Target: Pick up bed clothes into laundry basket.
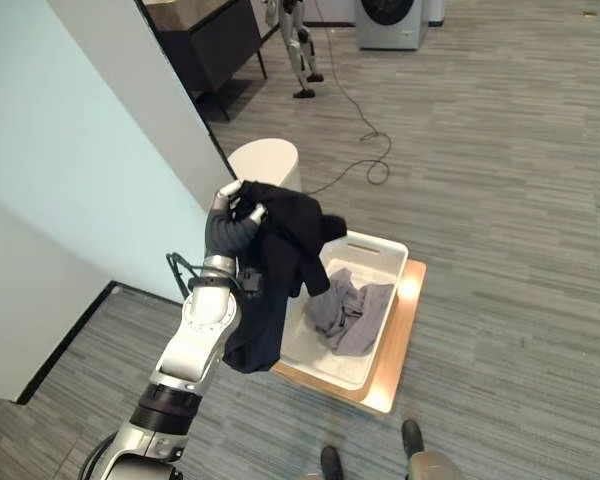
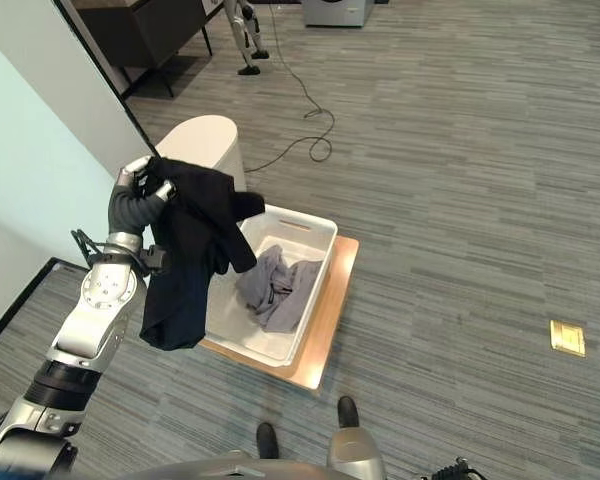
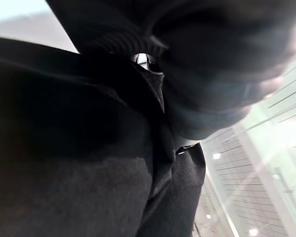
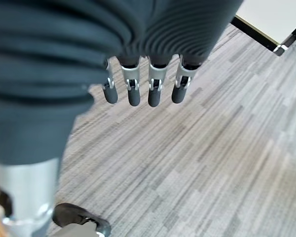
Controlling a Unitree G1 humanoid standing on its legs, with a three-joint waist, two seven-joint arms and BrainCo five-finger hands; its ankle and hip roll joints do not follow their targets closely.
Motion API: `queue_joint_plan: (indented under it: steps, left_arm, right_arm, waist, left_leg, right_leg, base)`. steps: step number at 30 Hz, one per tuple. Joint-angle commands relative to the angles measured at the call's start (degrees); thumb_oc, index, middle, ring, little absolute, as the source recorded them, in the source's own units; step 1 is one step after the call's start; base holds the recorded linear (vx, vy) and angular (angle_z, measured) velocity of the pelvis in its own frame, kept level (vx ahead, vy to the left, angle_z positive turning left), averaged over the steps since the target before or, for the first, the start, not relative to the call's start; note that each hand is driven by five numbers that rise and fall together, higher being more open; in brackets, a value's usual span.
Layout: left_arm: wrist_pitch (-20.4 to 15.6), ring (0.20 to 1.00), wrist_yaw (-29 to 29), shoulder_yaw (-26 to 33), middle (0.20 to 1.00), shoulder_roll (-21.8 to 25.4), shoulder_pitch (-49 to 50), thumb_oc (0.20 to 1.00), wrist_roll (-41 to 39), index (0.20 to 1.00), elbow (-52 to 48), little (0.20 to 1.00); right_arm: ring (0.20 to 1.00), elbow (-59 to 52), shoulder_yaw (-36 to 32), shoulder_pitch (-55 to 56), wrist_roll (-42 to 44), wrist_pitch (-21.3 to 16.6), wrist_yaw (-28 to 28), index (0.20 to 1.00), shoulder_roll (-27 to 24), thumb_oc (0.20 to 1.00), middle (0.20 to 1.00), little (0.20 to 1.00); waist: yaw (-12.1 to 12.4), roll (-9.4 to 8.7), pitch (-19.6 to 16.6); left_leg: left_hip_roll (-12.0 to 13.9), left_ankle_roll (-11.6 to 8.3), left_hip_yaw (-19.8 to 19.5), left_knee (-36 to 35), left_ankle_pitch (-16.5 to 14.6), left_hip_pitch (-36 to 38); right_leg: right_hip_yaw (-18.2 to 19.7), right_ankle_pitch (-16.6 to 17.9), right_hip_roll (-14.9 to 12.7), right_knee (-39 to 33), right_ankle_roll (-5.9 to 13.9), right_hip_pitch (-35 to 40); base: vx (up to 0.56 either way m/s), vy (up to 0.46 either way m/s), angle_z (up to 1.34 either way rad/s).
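The left hand [image 1: 236, 203] was up high, with its fingers curled tight round a dark garment [image 1: 280, 270]. The garment hung down in a long drape beside the white laundry basket [image 1: 372, 250], with most of it still outside the near wall. A grey piece of clothing [image 1: 348, 312] already lay inside the basket, which sat on a low wooden board [image 1: 400, 340].

To do this step well, the hand needed to move across until the whole drape hung over the basket's open middle. Then it should let go (not sooner, or the bottom end would likely flop onto the floor).

The right hand [image 4: 144, 84] hung over the striped grey floor [image 4: 212, 148], fingers straight and holding nothing.
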Motion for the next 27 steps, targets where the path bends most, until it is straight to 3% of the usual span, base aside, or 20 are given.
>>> queue_joint_plan:
  steps: [1,16,27]
  left_arm:
    - [-3.2,0.2,1.5,0.0,0.2,1.1,-7.8,0.2,-2.5,0.2,3.5,0.2]
    - [-0.7,0.2,2.4,-4.5,0.2,-2.6,-13.3,0.2,-2.4,0.2,18.6,0.2]
    - [0.7,0.2,0.7,-10.6,0.2,-12.6,-13.0,0.2,-3.5,0.2,33.8,0.2]
  right_arm:
    - [1.0,2.1,2.0,-0.4,1.0,1.1,-0.3,1.0,0.1,1.0,1.0,1.0]
    - [1.0,1.8,3.8,-1.9,2.3,1.5,-1.0,1.0,0.0,1.0,1.0,1.0]
    - [1.0,1.3,5.9,-4.5,2.2,1.7,-2.2,1.0,-0.3,1.0,1.0,1.0]
  waist:
    - [0.0,-3.65,-1.2]
    - [-1.8,-3.92,-0.3]
    - [-4.4,-2.71,1.3]
  left_leg:
    - [4.0,-2.53,0.8,0.6,-4.0,2.1]
    - [4.6,-2.88,1.3,0.6,-3.7,0.9]
    - [4.7,-3.03,2.4,0.6,-2.9,-2.3]
  right_leg:
    - [-2.4,-2.8,-5.5,1.0,5.23,1.1]
    - [-1.9,-2.5,-4.9,1.0,5.16,-0.7]
    - [-0.7,-1.8,-4.7,1.0,4.98,-4.9]
  base:
    - [0.0,0.0,0.0]
    - [0.0,-0.01,-0.03]
    - [-0.02,-0.016,-0.09]
